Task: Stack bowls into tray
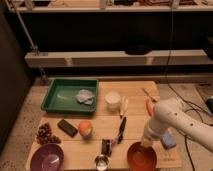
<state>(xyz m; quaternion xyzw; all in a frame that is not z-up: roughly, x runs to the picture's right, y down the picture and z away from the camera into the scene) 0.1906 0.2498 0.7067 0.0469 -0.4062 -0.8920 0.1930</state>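
Observation:
The glossy orange-red bowl (141,158) sits at the front right of the wooden table. My gripper (146,144) reaches down from the white arm onto the bowl's far rim, shut on it. The purple bowl (47,158) rests at the front left corner, far from the gripper. At the back left lies the green tray (60,93), holding a crumpled pale wrapper (85,96).
A white cup (113,100) stands right of the tray. An orange (85,128), a black block (67,127), grapes (46,134), a black utensil (121,130) and a small metal cup (101,161) lie between the bowls. A blue sponge (168,140) sits by the arm.

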